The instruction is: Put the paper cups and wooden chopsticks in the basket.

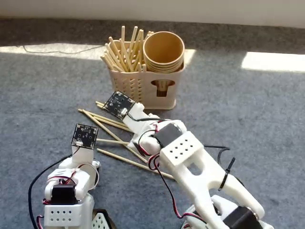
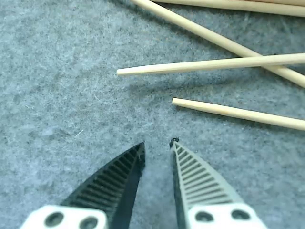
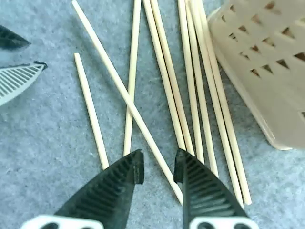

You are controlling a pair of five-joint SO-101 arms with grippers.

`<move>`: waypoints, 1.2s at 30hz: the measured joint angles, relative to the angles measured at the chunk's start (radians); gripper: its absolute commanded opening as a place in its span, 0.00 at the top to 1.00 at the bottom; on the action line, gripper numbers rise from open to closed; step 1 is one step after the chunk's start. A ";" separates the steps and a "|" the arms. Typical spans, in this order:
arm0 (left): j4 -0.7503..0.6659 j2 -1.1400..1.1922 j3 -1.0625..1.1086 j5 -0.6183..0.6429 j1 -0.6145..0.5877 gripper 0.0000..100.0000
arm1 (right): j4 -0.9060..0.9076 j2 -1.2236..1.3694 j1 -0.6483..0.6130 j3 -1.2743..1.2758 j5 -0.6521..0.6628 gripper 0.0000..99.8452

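The loose chopsticks (image 3: pixel 163 71) are scattered mid-carpet (image 1: pixel 248 119), just before the basket (image 1: pixel 143 90) standing nearer the far edge. One crossing stick (image 3: pixel 116 81) is seen between the slightly parted jaws of the right gripper (image 3: pixel 158 168); they should be closed on it alone. The left gripper (image 2: pixel 157 145) is parted, empty.

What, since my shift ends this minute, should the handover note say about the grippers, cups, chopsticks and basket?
Left gripper: open, empty, low over the carpet near the loose chopsticks.
Right gripper: open, empty, low over those chopsticks, beside the basket.
Done: paper cups are stacked in the basket, with a bundle of chopsticks standing beside them.
Left: several loose chopsticks lie on the carpet in front of the basket.
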 measured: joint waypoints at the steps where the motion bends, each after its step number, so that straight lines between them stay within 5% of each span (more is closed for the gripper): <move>1: 0.000 0.000 0.000 0.000 0.000 0.90 | -0.023 -0.021 0.000 0.023 0.000 0.89; 11: 0.000 0.000 -0.002 0.000 -0.002 0.91 | -0.279 -0.213 0.080 0.203 0.000 0.89; 18: -0.008 -0.008 -0.189 0.000 -0.249 0.90 | -0.443 -0.290 0.103 0.330 0.000 0.89; 21: -0.032 -0.012 -0.265 0.000 -0.269 0.90 | -0.497 -0.295 0.103 0.362 0.000 0.89; 36: -0.041 -0.012 -0.327 0.057 -0.295 0.90 | -0.437 -0.295 0.052 0.368 -0.077 0.88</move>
